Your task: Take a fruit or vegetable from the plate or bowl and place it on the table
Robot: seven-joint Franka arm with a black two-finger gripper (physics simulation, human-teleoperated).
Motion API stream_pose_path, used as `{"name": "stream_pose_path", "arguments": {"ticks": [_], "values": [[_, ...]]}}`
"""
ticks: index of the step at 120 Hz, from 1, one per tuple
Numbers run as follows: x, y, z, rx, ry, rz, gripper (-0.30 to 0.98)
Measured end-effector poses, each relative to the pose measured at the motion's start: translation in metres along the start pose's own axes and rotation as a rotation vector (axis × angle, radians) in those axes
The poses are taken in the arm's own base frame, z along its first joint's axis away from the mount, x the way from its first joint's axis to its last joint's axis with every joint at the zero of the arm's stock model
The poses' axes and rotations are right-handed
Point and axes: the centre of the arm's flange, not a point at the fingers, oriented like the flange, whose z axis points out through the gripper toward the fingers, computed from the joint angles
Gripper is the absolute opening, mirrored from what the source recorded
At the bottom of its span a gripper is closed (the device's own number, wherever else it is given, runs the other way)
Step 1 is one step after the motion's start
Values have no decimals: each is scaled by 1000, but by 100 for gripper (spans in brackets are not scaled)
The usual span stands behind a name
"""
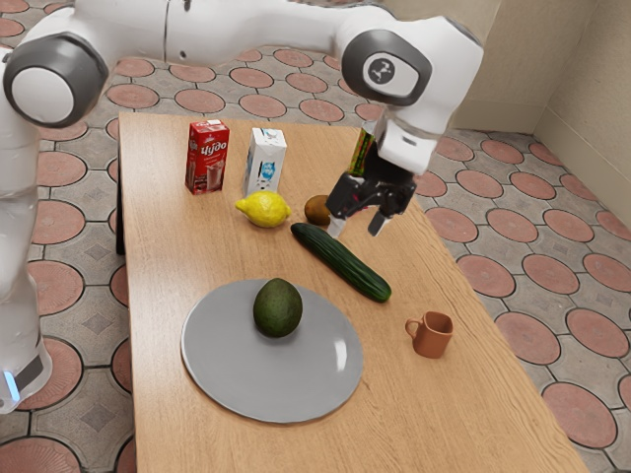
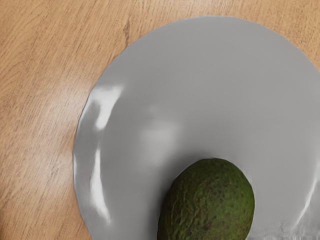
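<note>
A white robot arm [image 1: 246, 25] reaches over a wooden table [image 1: 158, 296], its black gripper [image 1: 357, 227] poised in the air with fingers open, a clear gap between the tips. The avocado [image 1: 277, 307], dark green and whole, sits on a round gray plate [image 1: 256, 384], off center on the side toward the lemon [image 1: 264, 209] — well apart from the gripper. The wrist view looks down on the avocado's rough, speckled skin and the plate's smooth surface, pale glints of light along its edge. In the exterior view, a long cucumber [image 1: 340, 261] lies on a slant between the plate and the gripper, one end near a small brown fruit [image 1: 316, 209] partly hidden by the gripper, the other near an orange-brown mug [image 1: 432, 335]. The mug stands upright, its handle turned toward the exterior view's left. The yellow lemon rests beside the brown fruit, with two upright cartons beyond it — a red carton [image 1: 205, 163] with white lettering and a white carton [image 1: 266, 163] with blue markings. Behind the arm's hand, part of a green-and-yellow package [image 1: 361, 153] can be seen. Pinkish round tiles [image 1: 59, 219] pattern the floor around the table.
</note>
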Motion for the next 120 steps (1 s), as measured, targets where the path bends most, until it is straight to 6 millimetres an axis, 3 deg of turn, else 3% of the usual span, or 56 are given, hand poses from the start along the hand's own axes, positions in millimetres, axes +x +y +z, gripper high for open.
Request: {"name": "stream_pose_path", "arguments": {"ticks": [12,36,49,70,100,120], "values": [[-2,8,20,-24,-42,91,67],[-25,18,46,-65,-72,191,67],[-41,40,50,-71,-72,227,68],[-39,76,74,-76,-44,312,68],[-44,85,91,41,26,336,68],[-50,87,118,61,42,334,68]]}}
